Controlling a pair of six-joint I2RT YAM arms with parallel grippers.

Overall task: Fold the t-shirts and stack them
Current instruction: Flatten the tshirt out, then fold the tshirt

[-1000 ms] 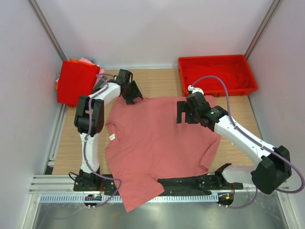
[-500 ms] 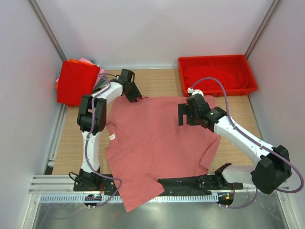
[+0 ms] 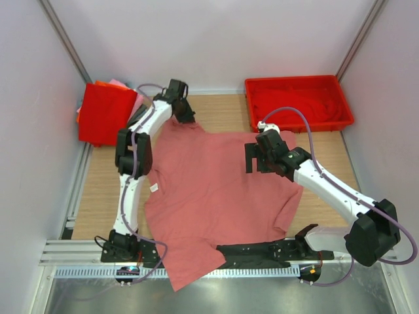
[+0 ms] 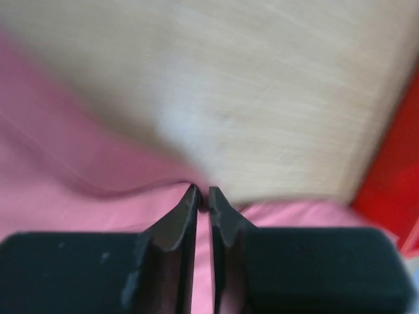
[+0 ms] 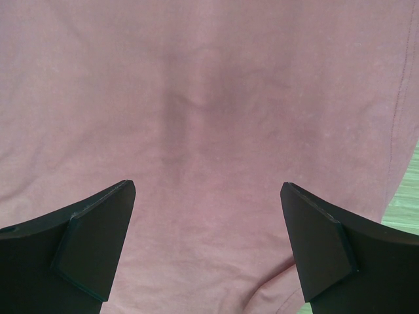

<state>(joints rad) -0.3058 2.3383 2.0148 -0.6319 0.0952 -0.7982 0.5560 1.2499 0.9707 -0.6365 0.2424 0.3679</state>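
Observation:
A dusty salmon-pink t-shirt (image 3: 216, 190) lies spread over the wooden table, its near sleeve hanging past the front rail. My left gripper (image 3: 181, 116) is at the shirt's far left corner, shut on a pinch of the cloth, which is drawn out into a point toward the back. In the left wrist view the fingertips (image 4: 203, 196) meet on the pink edge (image 4: 65, 196), the picture blurred. My right gripper (image 3: 251, 159) hovers open over the shirt's far right part; the right wrist view shows flat cloth (image 5: 209, 98) between wide-spread jaws (image 5: 206, 186).
A pile of folded t-shirts (image 3: 105, 112), bright red on top with pink and orange edges behind, sits at the far left by the wall. A rigid red tray (image 3: 340, 98) holding red cloth stands at the far right. Bare wood (image 3: 219, 111) lies between them.
The left gripper closed on the shirt's far left corner and moved toward the back, drawing that corner out. The right arm barely moved.

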